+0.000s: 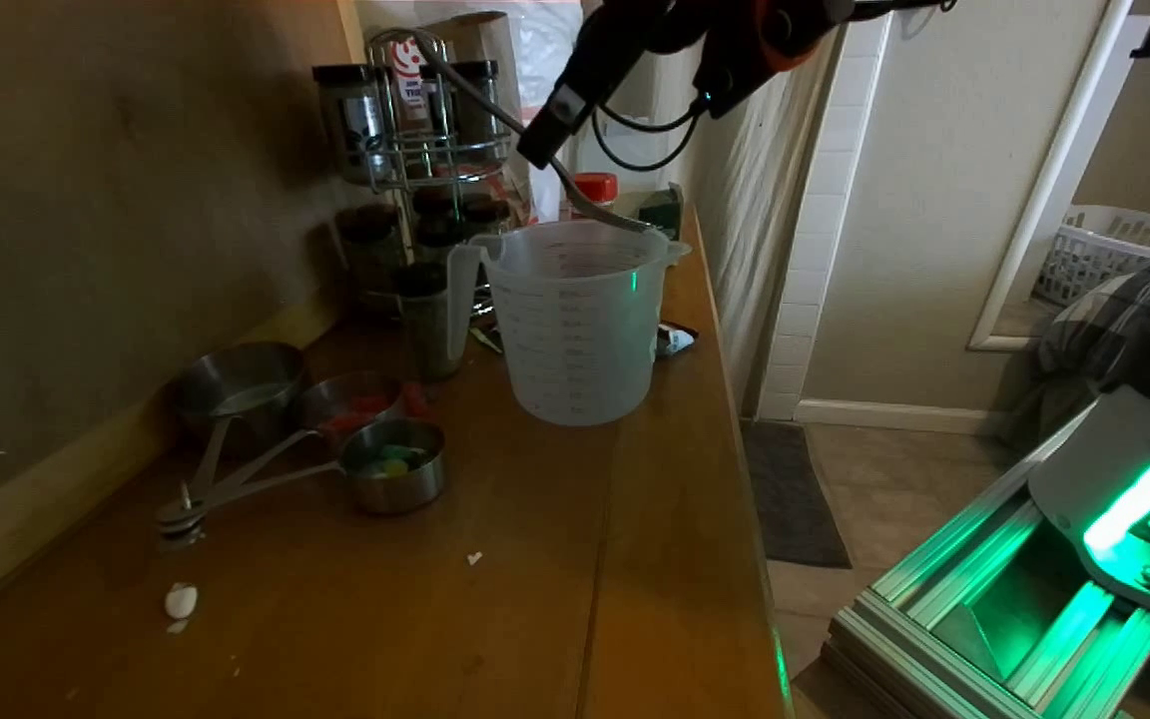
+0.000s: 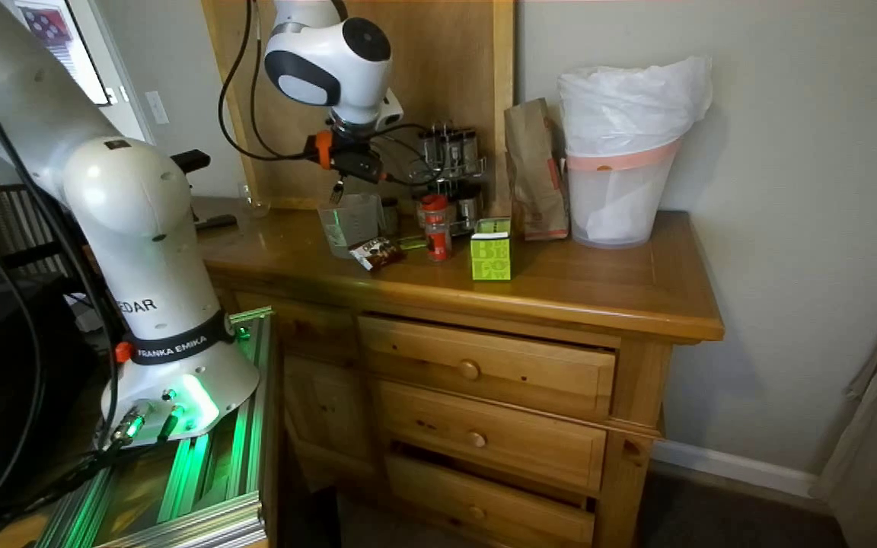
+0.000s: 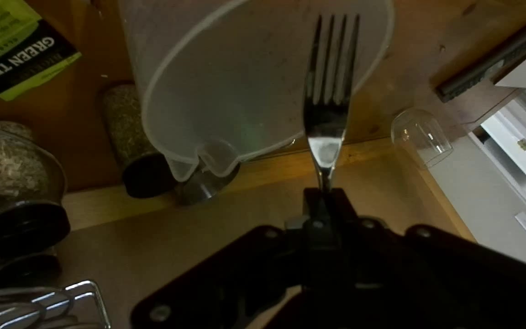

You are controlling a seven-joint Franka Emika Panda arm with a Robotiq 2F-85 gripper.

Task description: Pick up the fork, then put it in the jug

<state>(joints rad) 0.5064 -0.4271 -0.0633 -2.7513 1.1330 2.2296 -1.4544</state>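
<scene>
- The fork point(image 3: 326, 121), slim, shiny metal with four straight tines, is held by the handle, pinched between the black fingertips of the gripper point(image 3: 326, 197)
- In an exterior view the fork slopes, its handle rising from the grip and its tines slanting down at the mouth of the jug point(image 1: 580, 340); whether the tips dip below the rim I cannot tell
- The jug, of cloudy whitish plastic, stands upright on the counter point(image 1: 525, 619), narrowing slightly towards its base, with faint printed scale marks, a strap-like side handle and a pouring lip
- The counter is smooth orange-brown wood with a straight seam and a soft sheen
- Near the jug sit round metal measuring cups point(image 1: 400, 491), their slim handles meeting at one spot; one holds red bits point(image 1: 365, 407), another green and yellow bits point(image 1: 397, 461)
- Behind the jug rises a spice rack point(image 1: 443, 181) of bent, shiny wire, carrying jars point(image 1: 350, 118) with dark lids
- In an exterior view a creased brown paper bag point(image 2: 536, 171) stands beside a tapering translucent bin point(image 2: 613, 209) with a crinkled white plastic liner point(image 2: 629, 106)
- The wrist view shows a clear, rounded drinking glass point(image 3: 420, 137)
</scene>
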